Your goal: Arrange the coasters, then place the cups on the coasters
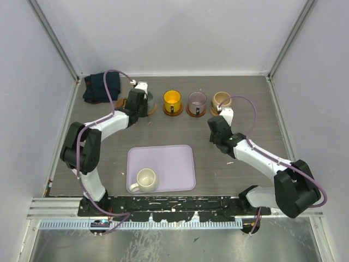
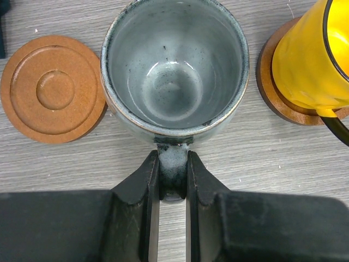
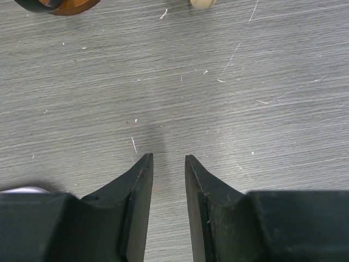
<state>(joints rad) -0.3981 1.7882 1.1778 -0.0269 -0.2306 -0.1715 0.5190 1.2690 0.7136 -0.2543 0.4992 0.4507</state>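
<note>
My left gripper (image 2: 173, 161) is shut on the handle of the grey-green cup (image 2: 174, 65), which stands upright at the back left. The edge of a brown coaster (image 1: 153, 111) shows under the cup. A bare coaster (image 2: 53, 88) lies just left of it. The yellow cup (image 1: 172, 99), the mauve cup (image 1: 197, 100) and the tan cup (image 1: 221, 98) each sit on a coaster in the back row. The cream cup (image 1: 146, 179) stands on the lavender tray (image 1: 174, 161). My right gripper (image 3: 168, 157) is open over bare table, just in front of the tan cup.
A dark folded cloth (image 1: 101, 87) lies in the back left corner, beside the bare coaster. The yellow cup (image 2: 311, 60) stands close to the right of the held cup. Grey walls enclose the table on three sides.
</note>
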